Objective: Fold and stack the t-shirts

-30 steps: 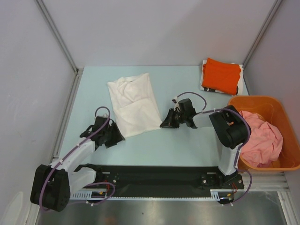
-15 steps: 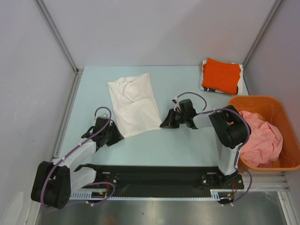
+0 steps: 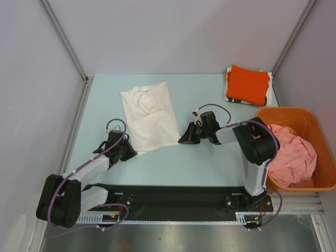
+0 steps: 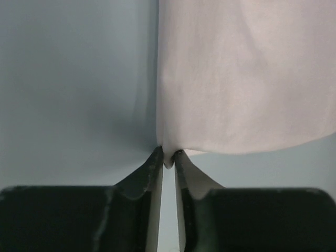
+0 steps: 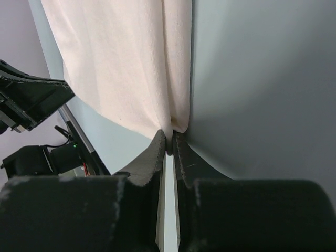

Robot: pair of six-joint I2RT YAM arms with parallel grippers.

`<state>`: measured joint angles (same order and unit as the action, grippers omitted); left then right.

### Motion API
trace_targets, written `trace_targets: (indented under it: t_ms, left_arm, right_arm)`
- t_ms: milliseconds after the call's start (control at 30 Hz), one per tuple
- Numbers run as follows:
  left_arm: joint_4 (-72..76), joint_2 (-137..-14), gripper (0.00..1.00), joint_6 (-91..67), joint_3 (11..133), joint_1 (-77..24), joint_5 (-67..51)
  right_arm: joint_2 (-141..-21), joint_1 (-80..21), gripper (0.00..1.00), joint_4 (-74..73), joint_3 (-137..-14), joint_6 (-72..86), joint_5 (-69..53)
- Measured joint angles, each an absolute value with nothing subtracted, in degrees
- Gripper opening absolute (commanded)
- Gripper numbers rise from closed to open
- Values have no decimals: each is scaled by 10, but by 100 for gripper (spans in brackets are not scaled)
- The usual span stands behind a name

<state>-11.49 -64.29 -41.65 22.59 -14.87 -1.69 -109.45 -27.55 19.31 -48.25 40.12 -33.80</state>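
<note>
The white t-shirt (image 3: pixel 149 118) lies partly folded on the counter (image 3: pixel 210 89), left of centre, its near hem toward the arms. The left pincer (image 4: pixel 168 156) nips the hem's near-left corner, its jaws almost together with a nub of cloth between them. The right pincer (image 5: pixel 169 140) is pressed together on the near-right corner. The orange t-shirt (image 3: pixel 248 84) sits folded at the far right, well apart from both pincers. The pink t-shirt (image 3: pixel 294 152) lies bunched in the basket (image 3: pixel 283 111).

Pale blue table (image 3: pixel 205 94) boxed in by plain greyish walls (image 3: pixel 178 31), metal struts (image 3: pixel 63 39) in the far corners, soft even lighting.
</note>
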Motion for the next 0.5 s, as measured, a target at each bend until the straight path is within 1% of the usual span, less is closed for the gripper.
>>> trace_targets:
  t_ms: [33,67,100,333,500]
  left_arm:
    - [-112,-643,11,-418,224,-149,-17]
    - [-109,-643,4,-417,222,-149,-17]
    - [-108,-643,1,-418,222,-149,-17]
    - [-125,-623,0,-418,222,-149,-21]
    - [-196,-517,0,-421,227,-152,-44]
  right_arm:
    - [-1095,-276,0,194,-482,402,-339]
    - [-1095,-276,0,194,-482,403,-339]
    - [-1095,-276,0,195,-482,403,-340]
    - [-1085,-276,0,185,-476,407,-337]
    - [-1027,-291,0,121,-444,412,-310]
